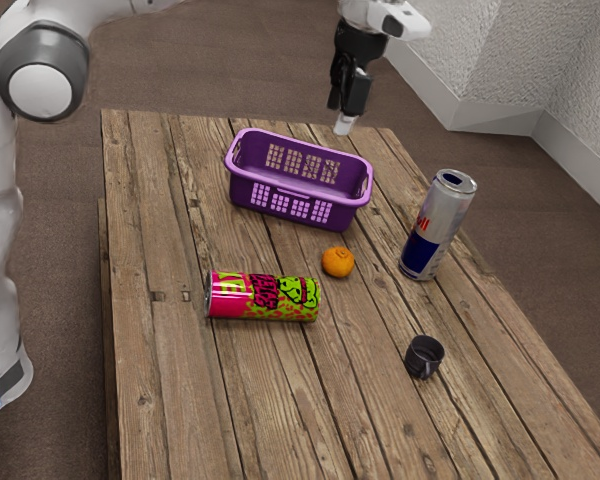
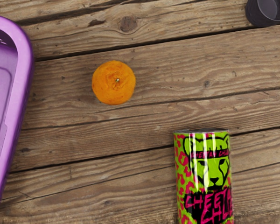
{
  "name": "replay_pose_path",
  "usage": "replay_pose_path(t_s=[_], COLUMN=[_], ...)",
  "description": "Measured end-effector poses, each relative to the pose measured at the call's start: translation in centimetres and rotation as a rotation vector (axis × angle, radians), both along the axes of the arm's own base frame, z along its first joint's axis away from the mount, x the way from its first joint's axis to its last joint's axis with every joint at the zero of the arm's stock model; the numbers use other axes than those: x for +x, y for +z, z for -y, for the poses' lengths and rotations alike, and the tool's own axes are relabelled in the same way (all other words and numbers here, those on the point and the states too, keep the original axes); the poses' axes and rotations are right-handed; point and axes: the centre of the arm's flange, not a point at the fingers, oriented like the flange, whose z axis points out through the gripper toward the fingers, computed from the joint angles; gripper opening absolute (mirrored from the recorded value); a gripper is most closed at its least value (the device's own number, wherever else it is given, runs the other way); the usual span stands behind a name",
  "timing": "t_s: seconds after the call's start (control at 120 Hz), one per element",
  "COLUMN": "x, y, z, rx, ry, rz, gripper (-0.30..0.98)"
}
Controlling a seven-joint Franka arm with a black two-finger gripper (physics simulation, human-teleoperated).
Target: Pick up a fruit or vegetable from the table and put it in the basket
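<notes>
Claw status: the claw (image 1: 345,124) is raised above the bench (image 1: 165,400). How far open it is cannot be determined; no item is in its hold

Workpiece: one orange (image 2: 114,83), resting on the bench at a level below the claw and well apart from it. Orientation: stem end up, toward the hand's camera, with the stem mark slightly off the middle of the visible face. Long axis: none distinct; the outline is nearly round

Receptacle: the purple basket (image 1: 300,191), below claw level, upright, open side up. The orange is outside the basket, near its wall, not touching it

Adjacent items, all below claw level:
- Pink and green can (image 1: 264,297): lying on its side, its green end nearer the orange than its pink end
- Blue and silver can (image 1: 438,227): standing upright, apart from the orange
- Dark cup (image 1: 423,358): upright, mouth up, farther from the basket than the orange is

Contact: the orange touches the bench and stands clear of both cans and the cup
</notes>
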Motion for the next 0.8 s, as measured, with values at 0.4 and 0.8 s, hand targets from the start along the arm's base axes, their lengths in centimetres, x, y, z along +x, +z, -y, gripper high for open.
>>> replay_pose_path(t_s=[0.4, 0.8], x=[-12.9, -4.7], y=[-10.9, -17.1], z=[1.2, 3.8], rx=[0.038, 0.022], ry=[0.004, -0.027], rz=[0.105, 0.131], gripper=[0.66, 0.66])
